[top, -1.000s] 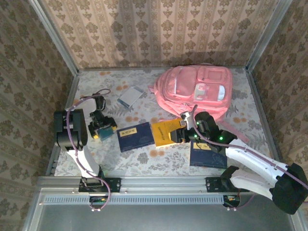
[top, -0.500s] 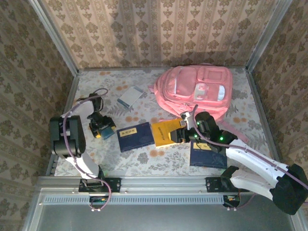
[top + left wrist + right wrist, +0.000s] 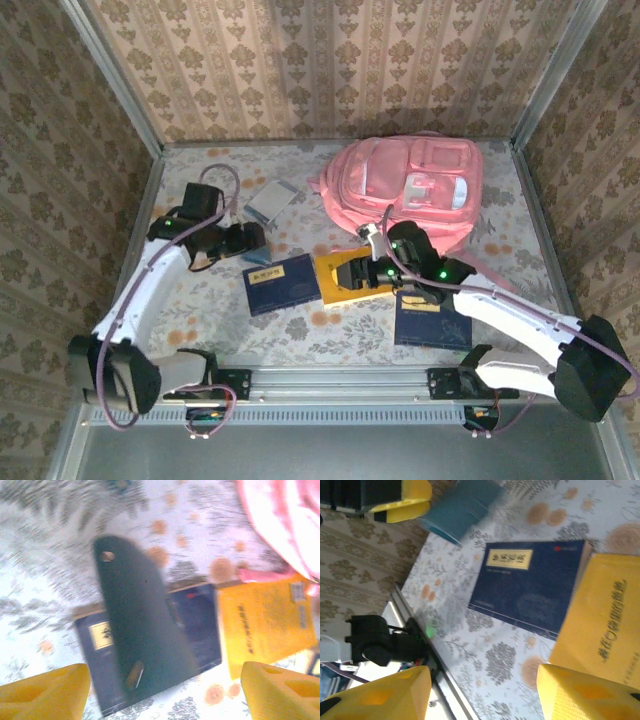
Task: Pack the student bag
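The pink student bag (image 3: 410, 190) lies at the back right of the table, and its pink fabric shows at the top right in the left wrist view (image 3: 285, 520). In front of it lie a yellow book (image 3: 335, 283) (image 3: 265, 625) (image 3: 612, 625) and a navy book (image 3: 282, 283) (image 3: 200, 625) (image 3: 530, 585). My left gripper (image 3: 245, 240) (image 3: 162, 692) hovers open just behind the navy book. A blurred dark flat shape (image 3: 145, 630) covers the book's middle. My right gripper (image 3: 352, 275) (image 3: 482, 695) is open high over the yellow book's left part, holding nothing.
A second navy book (image 3: 430, 322) lies near the front right, under the right arm. A pale blue notebook (image 3: 272, 200) (image 3: 460, 507) sits behind the left gripper. Metal rails edge the table at the front (image 3: 330, 380).
The left arm has swung from the table's left edge up and rightward to the navy book. The right gripper has shifted left over the yellow book.
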Controlling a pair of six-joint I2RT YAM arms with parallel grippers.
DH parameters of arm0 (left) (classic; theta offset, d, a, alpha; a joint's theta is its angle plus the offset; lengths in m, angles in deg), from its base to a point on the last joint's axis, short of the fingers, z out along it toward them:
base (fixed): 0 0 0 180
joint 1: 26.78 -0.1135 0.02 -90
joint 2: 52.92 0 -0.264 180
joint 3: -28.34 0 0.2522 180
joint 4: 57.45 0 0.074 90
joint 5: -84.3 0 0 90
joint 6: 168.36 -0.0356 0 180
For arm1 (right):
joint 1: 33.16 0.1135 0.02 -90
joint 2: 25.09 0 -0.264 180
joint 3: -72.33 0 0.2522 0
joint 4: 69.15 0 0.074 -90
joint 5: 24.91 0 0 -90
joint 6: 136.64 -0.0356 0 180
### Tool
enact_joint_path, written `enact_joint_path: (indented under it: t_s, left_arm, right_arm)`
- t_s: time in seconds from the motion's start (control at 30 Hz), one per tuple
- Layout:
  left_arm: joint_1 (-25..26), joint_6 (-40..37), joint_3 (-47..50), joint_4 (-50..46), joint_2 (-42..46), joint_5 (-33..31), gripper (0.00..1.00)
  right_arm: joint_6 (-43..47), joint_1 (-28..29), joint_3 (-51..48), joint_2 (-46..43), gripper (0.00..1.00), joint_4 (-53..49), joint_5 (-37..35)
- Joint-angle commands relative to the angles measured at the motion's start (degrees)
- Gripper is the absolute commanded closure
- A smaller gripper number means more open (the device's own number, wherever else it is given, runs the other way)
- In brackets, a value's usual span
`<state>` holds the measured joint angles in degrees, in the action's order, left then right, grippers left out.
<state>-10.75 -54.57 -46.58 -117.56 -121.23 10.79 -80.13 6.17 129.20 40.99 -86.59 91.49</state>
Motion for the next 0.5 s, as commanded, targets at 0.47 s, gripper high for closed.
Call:
enact_joint_path:
  t_s: [0.47]
  left_arm:
    - [3.0,0.2,0.2,3.4,-9.3,-1.3,0.15]
  right_arm:
    - [-4.8,0.1,9.6,9.9,0.41,-7.0,-9.6]
